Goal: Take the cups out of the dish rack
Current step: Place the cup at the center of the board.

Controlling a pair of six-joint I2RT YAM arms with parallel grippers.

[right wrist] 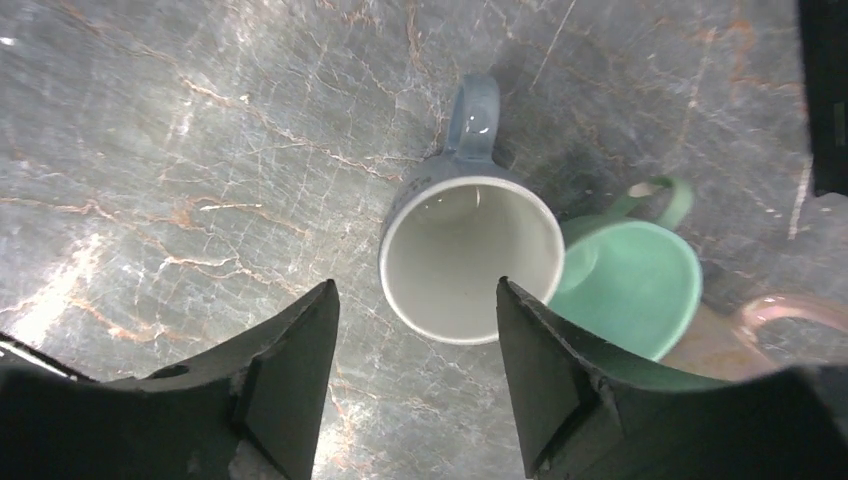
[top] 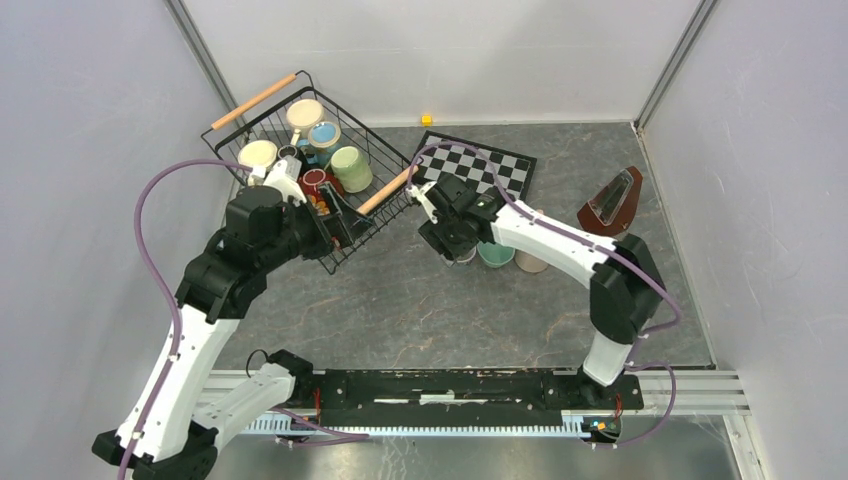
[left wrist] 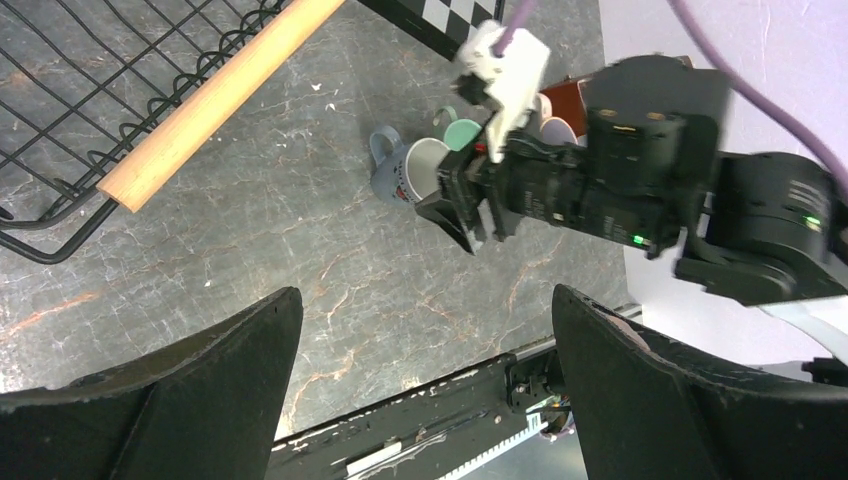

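Grey mug on the table, fingers loose around it

A slanted lift could snag the grey mug [right wrist: 465, 250]. One finger [right wrist: 540, 350] of the right gripper [right wrist: 415, 288] overlaps its rim at four o'clock, where the teal mug [right wrist: 630, 285] crowds in, so either might tip. Those fingers are partly spread and grip nothing. The mug stands upright on the table [right wrist: 200, 150], handle at twelve. The left gripper [left wrist: 425, 300] gapes empty near the dish rack [top: 254, 101], at ten o'clock, with cups [top: 350, 168] inside.

pink mug [right wrist: 785, 308]: mostly behind finger [right wrist: 620, 410] | teal mug [right wrist: 630, 285]: lower rim behind same finger | yellow object [top: 427, 119]: too small to identify
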